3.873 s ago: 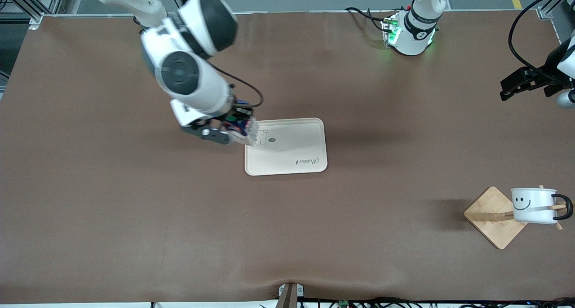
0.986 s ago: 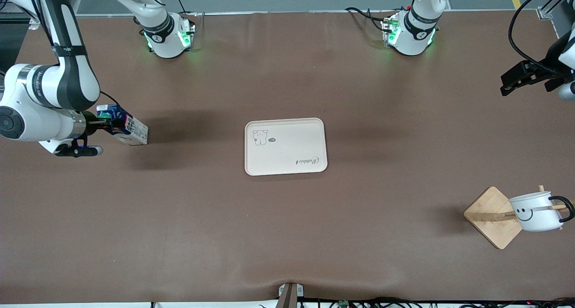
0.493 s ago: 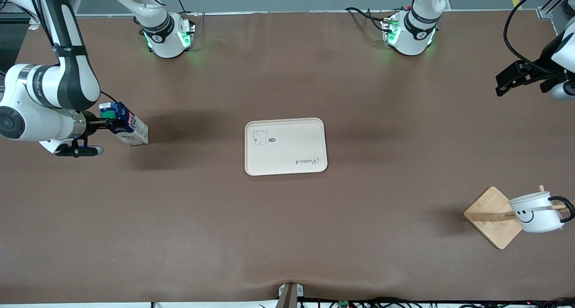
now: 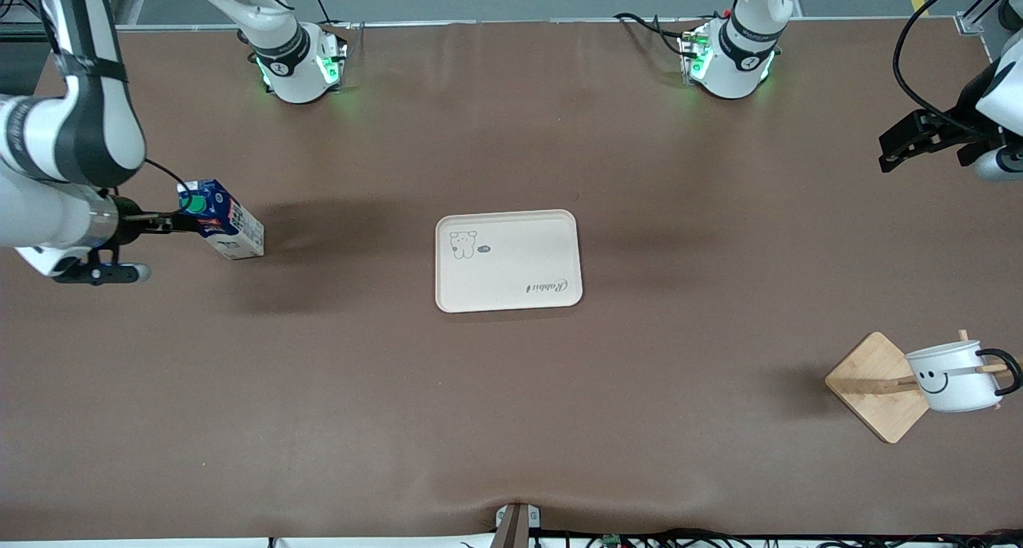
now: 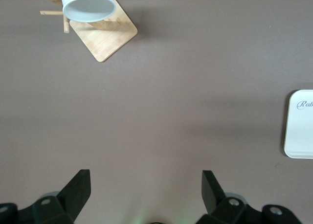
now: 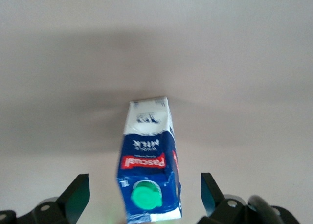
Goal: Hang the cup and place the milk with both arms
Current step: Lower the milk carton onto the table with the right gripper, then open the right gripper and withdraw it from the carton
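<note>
1. The milk (image 4: pixel 222 230) is standing upright on the brown table (image 4: pixel 511 420), toward the right arm's end, well apart from the cream tray (image 4: pixel 508 261) lying at the table's middle. In the right wrist view, the carton (image 6: pixel 149 168) is showing its green cap and red label.

2. The right gripper (image 4: pixel 164 222) is moving away from the milk, above its cap. Its fingers (image 6: pixel 78 192) are standing spread clear of the carton's top without touching it, so the pincer is released and holding nothing.

3. The cup (image 4: pixel 953 376) is hanging by its black handle on a peg of the wooden rack (image 4: pixel 877 385), toward the left arm's end and nearer to the front camera than the tray. Its smiley face is facing the front camera, and it is tilting slightly. In the left wrist view, the cup (image 5: pixel 89 5) is showing its open mouth from above, over the rack's square base (image 5: pixel 103 36).

4. The left gripper (image 4: pixel 911 142) is hovering over bare table at the left arm's end. Its fingers (image 5: pixel 208 185) are standing wide apart and empty.

5. Both arm bases are glowing green along the table's top edge.
</note>
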Tool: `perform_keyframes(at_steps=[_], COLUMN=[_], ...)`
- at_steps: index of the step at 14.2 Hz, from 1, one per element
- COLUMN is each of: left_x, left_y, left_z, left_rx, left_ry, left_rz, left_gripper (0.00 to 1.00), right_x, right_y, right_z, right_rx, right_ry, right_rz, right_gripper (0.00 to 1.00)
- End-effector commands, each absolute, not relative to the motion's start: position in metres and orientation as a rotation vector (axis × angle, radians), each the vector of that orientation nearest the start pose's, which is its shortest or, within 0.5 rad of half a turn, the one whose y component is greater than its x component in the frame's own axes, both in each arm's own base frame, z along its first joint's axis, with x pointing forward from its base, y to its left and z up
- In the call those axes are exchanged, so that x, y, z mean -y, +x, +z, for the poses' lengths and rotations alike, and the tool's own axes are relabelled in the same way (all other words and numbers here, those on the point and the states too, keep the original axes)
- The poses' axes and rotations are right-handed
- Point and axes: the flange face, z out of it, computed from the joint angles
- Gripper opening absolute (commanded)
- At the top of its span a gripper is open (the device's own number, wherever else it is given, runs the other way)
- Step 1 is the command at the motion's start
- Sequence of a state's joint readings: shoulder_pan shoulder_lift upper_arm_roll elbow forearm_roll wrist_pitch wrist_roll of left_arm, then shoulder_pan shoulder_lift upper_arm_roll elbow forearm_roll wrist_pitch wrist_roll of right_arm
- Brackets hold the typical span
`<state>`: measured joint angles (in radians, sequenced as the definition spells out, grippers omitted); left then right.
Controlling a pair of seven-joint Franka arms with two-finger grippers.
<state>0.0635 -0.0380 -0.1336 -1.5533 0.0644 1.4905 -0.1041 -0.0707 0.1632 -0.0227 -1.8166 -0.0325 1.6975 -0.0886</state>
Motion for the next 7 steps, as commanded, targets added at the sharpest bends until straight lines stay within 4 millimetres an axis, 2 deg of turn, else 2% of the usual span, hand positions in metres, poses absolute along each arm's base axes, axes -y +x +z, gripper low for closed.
perform_keyframes(at_steps=[1,2,5,7], left_x=[0.034,0.035,0.034,0.034], left_y=[0.532,0.532,0.532,0.532], left_z=[0.648,0.648,0.648,0.648], left_rx=[0.071,0.064,0.048,0.045], left_ry=[-3.083,-3.083,-3.083,-3.085], left_rz=[0.014,0.014,0.014,0.015], left_gripper=[1.00,1.00,1.00,1.00], right_x=[0.023,0.013,-0.027,-0.023], right_y=[0.594,0.605,0.607,0.603], right_z=[0.492,0.524,0.607,0.644], right_rx=[0.041,0.076,0.216,0.211], right_ry=[-3.075,-3.070,-3.117,-3.131], right_rz=[0.251,0.150,0.033,-0.038], right_gripper=[1.00,1.00,1.00,1.00])
